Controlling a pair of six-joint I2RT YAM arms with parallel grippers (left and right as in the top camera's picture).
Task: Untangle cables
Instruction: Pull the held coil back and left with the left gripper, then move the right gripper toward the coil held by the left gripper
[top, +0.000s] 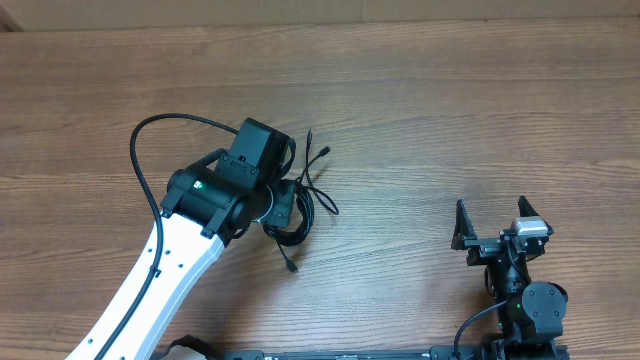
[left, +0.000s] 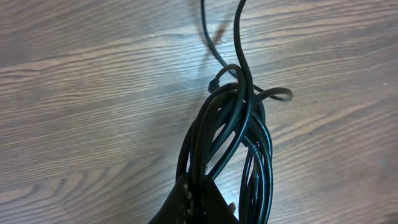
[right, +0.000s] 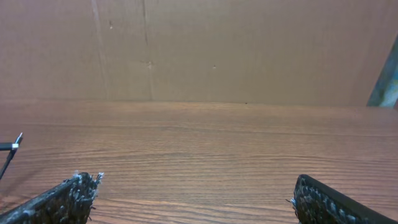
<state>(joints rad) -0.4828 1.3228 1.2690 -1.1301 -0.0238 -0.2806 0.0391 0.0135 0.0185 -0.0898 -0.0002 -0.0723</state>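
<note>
Looking at it, you had the left gripper (left: 198, 200) pinched tight on the cables (left: 239, 140), a looped black bundle at its tip, a bit left of the wooden table's (top: 430, 90) middle. Your right gripper (top: 492, 228) sat spread wide, empty and well apart. Best bet, I reckoned, was bringing it over, grabbing one loose plug end (top: 291, 267) and pulling slowly, no yanking

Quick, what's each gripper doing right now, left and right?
Left gripper: closed, holding the bundle of cables.
Right gripper: open, holding nothing.
</note>
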